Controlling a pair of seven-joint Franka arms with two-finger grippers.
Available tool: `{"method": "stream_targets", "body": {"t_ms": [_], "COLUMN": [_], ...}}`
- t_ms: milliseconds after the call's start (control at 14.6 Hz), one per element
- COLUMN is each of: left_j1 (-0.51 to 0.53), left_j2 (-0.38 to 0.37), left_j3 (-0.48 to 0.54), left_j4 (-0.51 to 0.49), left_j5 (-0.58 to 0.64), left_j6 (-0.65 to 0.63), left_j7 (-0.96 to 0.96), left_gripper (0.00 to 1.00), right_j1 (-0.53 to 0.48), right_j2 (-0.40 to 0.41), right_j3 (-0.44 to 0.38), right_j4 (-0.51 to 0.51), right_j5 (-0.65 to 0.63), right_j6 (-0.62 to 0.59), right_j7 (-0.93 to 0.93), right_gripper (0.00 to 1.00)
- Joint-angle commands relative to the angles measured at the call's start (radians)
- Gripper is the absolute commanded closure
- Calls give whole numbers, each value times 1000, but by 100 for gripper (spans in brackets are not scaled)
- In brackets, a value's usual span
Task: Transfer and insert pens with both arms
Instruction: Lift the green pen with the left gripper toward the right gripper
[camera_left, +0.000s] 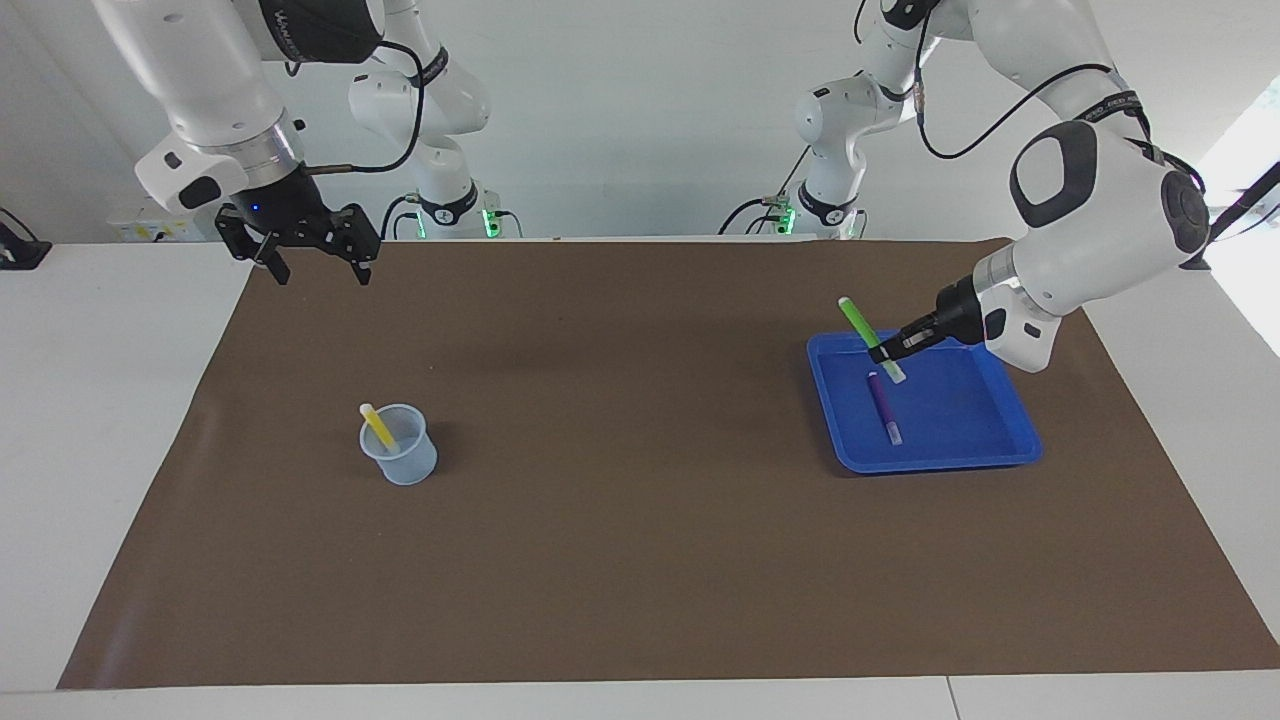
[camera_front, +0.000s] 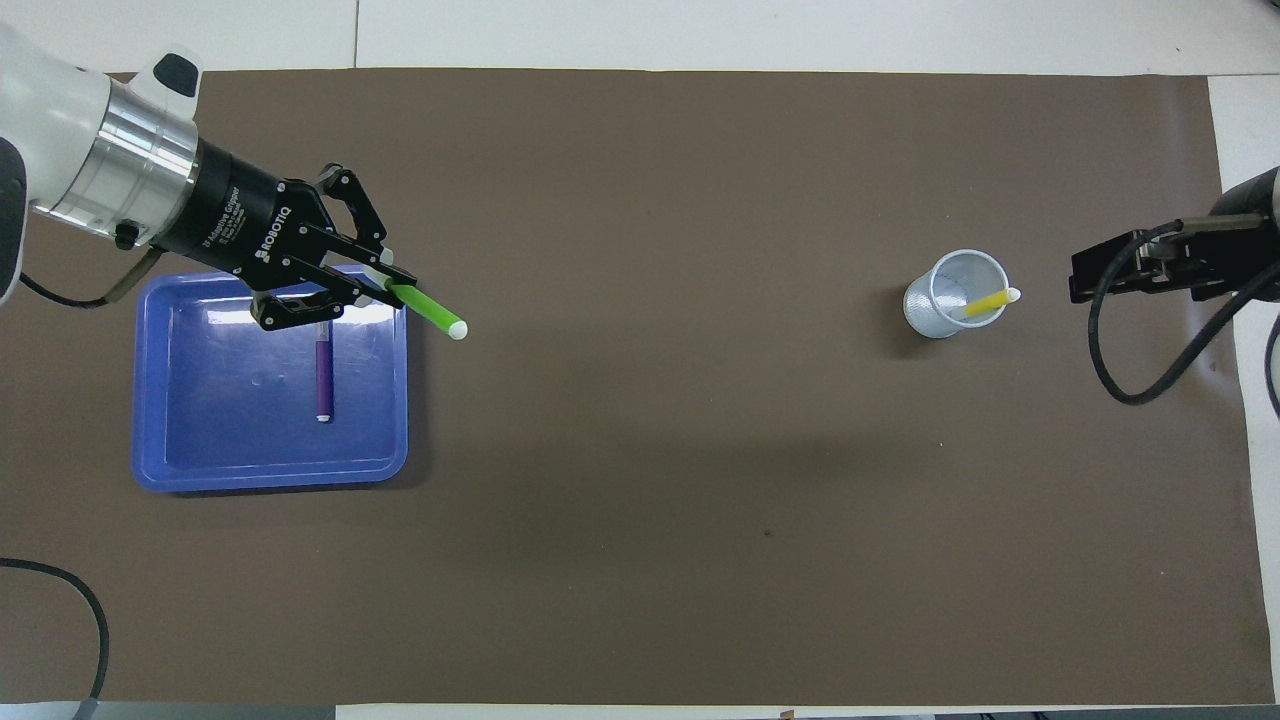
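Overhead view: left gripper (camera_front: 385, 290) jaws clamped on green pen (camera_front: 428, 311) over blue tray (camera_front: 170, 440) edge; light, rigid, slick barrel, grip mid-barrel; right gripper (camera_left: 314, 262) jaws open, waiting

Left gripper (camera_left: 884, 354) is clamping the green pen (camera_left: 858, 321) over the blue tray (camera_left: 1010, 455); right gripper (camera_left: 318, 266) is waiting, fingers spread.

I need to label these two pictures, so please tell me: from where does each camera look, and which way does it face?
Facing view: high across the table, looking at the robots; both arms show, left hand gripping the green pen, right hand waiting.
Overhead view: above the robots' end, looking steeply down; both hands show.
Shared: blue tray, purple pen, cup with yellow pen.
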Motion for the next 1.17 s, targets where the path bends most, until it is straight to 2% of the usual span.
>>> {"method": "stream_targets", "body": {"t_ms": [0, 69, 275, 481, 756, 962, 1099], "left_j1": [-6, -16, -68, -113, -176, -231, -231], "left_j2": [-29, -40, -96, -165, -208, -239, -245], "left_j3": [-31, -42, -44, -44, -44, -44, -45], "left_j4": [-56, -84, -192, -327, -410, -486, -493], "left_j5": [-113, -155, -285, -422, -562, -632, -684], "left_j6": [74, 108, 229, 353, 477, 595, 608], "left_j7": [-210, -256, -336, -341, -338, -325, -315], "left_gripper": [100, 100, 100, 100, 100, 100, 100], "right_j1": [6, 6, 4, 3, 3, 4, 3], "right_j2": [-22, -22, -25, -25, -32, -26, -28], "right_j3": [-2, 2, 6, 64, 215, 266, 291], "right_j4": [-15, -10, 2, 7, -39, -59, -71], "right_j5": [14, 65, 323, 447, 469, 469, 471], "right_j6": [6, 8, 11, 64, 242, 305, 335], "right_j7": [24, 47, 145, 211, 413, 426, 435], "right_gripper": [0, 0, 0, 0, 0, 0, 0]}}
